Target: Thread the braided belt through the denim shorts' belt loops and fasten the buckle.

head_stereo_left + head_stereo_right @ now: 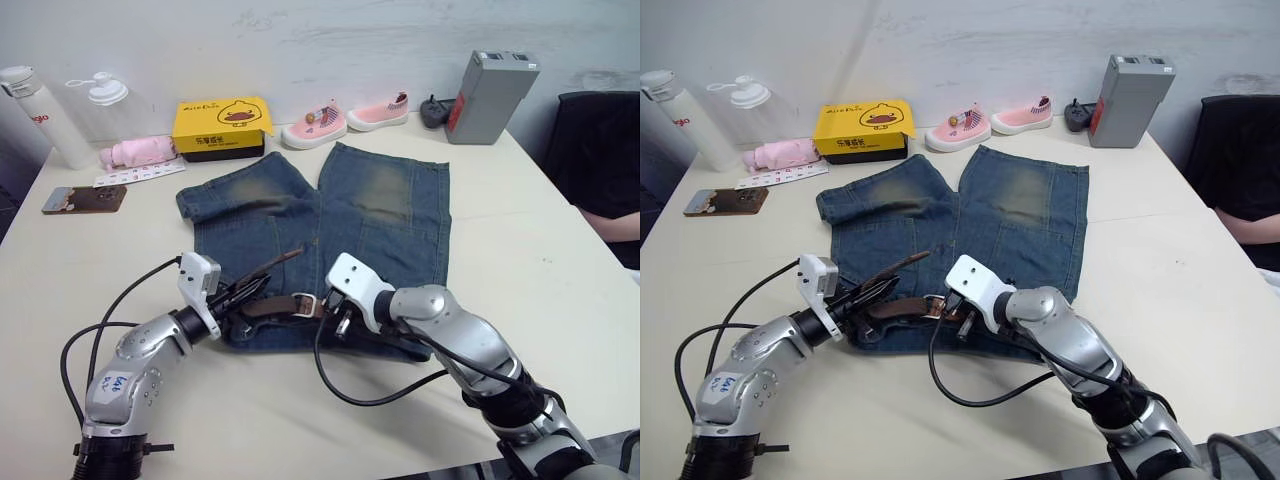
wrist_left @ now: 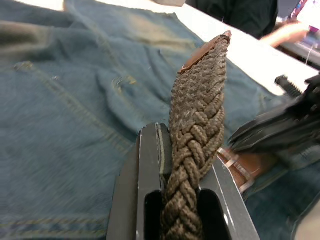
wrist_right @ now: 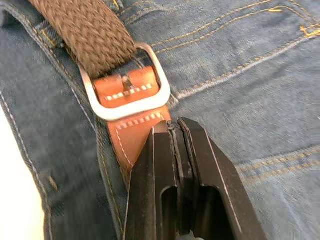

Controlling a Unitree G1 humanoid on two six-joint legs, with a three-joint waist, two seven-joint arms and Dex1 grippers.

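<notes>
Left gripper [image 2: 175, 150], fingers clamped on the dark brown braided belt [image 2: 197, 125], whose tan tip points toward 1 o'clock. Right gripper [image 3: 176, 131], fingers pressed together, touches the leather tab beside the silver rectangular buckle [image 3: 127, 92], at 6 o'clock on the blue denim shorts [image 1: 330, 225].

White table [image 1: 560, 260] holds clutter along far edge: two pink shoes [image 1: 345, 120] side by side, yellow box [image 1: 220, 127] with duck print, pink cloth roll [image 1: 135, 152] beside box, grey block [image 1: 490, 97] upright, two white bottles [image 1: 40, 115] at far left corner. Phone [image 1: 84, 199] flat near left edge. Black chair [image 1: 595, 160] at right.
</notes>
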